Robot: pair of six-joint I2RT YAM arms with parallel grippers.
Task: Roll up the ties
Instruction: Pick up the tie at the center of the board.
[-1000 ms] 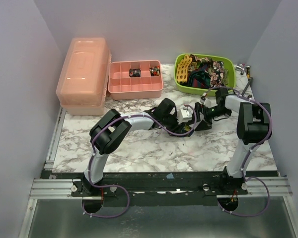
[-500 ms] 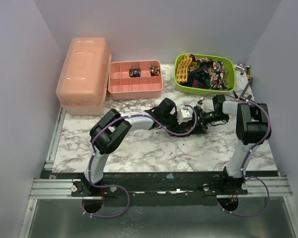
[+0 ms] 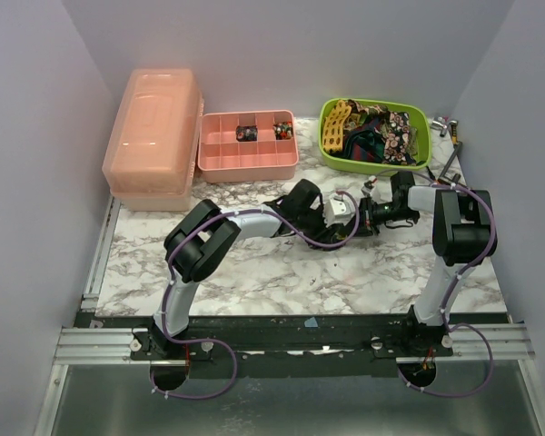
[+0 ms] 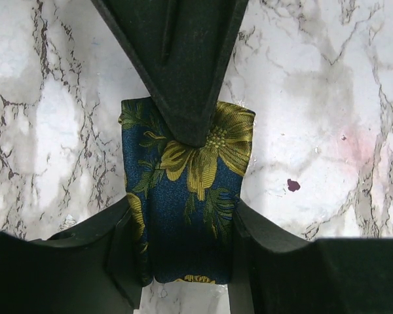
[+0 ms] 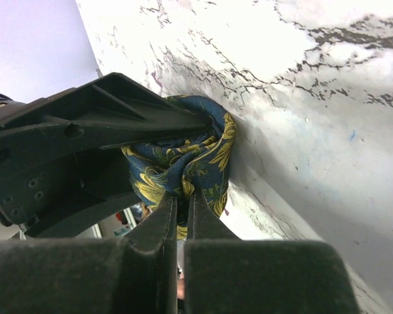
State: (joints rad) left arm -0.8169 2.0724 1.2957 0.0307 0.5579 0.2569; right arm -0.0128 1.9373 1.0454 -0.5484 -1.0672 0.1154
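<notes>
While the navy tie (image 4: 183,216) with yellow-green flowers lies bunched on the marble bench (image 4: 321,98) near its middle, the left jaws stand half open, pressed against its two sides — the right jaws, all but closed, pinch a fold of it from the opposite end.

White marble-look tabletop w/ grey veins (image 3: 254,272) directly under jaws. Plain pale lilac-grey walls (image 3: 300,54) behind, left & right of jaws, well apart. Silver aluminium rail (image 3: 100,343) along tabletop's near edge, well apart from jaws. Light even, soft.
</notes>
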